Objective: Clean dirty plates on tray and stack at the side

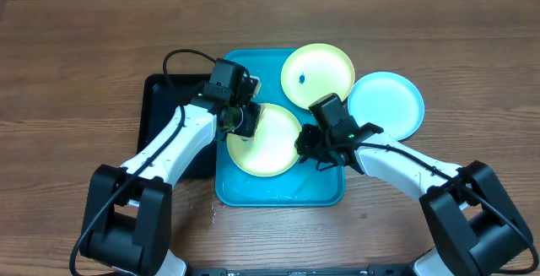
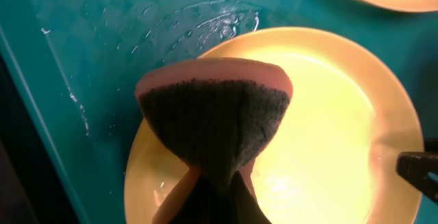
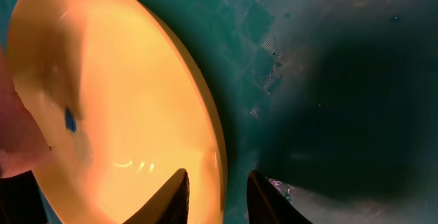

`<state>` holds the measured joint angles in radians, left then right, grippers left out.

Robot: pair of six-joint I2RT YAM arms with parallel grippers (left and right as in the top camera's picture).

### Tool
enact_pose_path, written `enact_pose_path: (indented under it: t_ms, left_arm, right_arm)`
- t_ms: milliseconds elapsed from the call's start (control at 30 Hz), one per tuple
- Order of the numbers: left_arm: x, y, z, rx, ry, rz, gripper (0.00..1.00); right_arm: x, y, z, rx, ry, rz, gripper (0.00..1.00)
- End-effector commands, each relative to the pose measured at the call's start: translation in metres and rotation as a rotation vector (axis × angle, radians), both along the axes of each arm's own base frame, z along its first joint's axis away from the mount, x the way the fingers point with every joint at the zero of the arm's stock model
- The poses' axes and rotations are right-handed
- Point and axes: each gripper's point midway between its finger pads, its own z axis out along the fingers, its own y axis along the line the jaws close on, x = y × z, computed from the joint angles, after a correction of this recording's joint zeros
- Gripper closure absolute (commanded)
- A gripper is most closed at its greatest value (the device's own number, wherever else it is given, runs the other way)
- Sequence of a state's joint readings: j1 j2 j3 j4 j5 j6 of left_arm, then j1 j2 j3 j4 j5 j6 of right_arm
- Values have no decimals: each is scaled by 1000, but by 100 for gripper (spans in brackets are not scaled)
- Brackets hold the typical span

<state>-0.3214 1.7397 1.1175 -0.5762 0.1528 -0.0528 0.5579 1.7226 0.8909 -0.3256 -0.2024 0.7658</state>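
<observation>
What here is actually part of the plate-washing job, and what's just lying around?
Part of the job:
- middle yellow-green plate
- yellow-green plate with a blue speck
- cyan plate
- turquoise tray
- sponge, held in the left gripper
- right gripper, at the middle plate's rim

Just lying about:
- black tray, beside the turquoise one
</observation>
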Motion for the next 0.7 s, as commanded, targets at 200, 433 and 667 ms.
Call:
enact_pose_path:
  t_ms: [200,433,667]
  left_arm:
    - [4,6,-5,49,-32,16,96]
    - [10,5,-3,51,-63,18,96]
    - [7,2,-12,62,-82,-15,96]
  right_arm:
    - [0,1,-1,-4,-5,1,70]
    - [0,1,-1,-4,-5,1,70]
    - [0,1,-1,-4,-5,1,70]
